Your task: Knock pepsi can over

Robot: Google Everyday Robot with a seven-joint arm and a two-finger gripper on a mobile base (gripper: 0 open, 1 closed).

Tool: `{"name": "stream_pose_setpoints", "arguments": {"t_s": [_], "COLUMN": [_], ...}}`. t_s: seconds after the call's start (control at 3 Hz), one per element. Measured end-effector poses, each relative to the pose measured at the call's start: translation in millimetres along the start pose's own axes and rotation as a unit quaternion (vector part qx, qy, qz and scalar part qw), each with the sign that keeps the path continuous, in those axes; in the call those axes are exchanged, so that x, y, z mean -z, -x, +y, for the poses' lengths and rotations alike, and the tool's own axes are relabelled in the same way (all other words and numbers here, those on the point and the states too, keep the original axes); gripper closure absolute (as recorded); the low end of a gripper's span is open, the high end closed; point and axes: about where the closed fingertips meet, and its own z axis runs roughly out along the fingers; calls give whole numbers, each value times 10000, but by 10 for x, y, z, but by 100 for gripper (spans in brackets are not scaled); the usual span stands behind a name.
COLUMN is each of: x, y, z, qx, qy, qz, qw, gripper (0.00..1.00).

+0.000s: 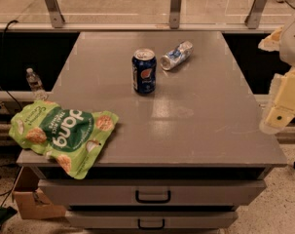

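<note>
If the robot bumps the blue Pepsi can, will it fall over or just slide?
Probably it tips: the pepsi can stands upright, tall and narrow, so a push near its top should topple it. Once down it may roll, being round on a smooth-looking table. The gripper hangs by the table's right edge, apart from the can.

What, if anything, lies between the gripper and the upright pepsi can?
Nothing visible. The gripper hangs to the right of the table, and only bare surface separates it from the pepsi can. The crushed can lies just behind and right of it, off the direct line. The green snack bag is at front left.
</note>
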Motion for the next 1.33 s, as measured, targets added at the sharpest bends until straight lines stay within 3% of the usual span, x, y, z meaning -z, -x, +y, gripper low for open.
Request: {"name": "stream_pose_setpoints", "arguments": {"t_s": [0.33, 0.67, 1.0, 1.33], "x": [0, -161, -501, -806], "y": [0, 164, 522, 1010], "z": [0, -175, -485, -796], "qx": [0, -204, -682, -1177], "qy": [-1, -45, -30, 87], "qz": [0, -425, -1346, -2555], "qw": [10000, 9989, 9885, 9596], "gripper": [0, 0, 0, 0]}}
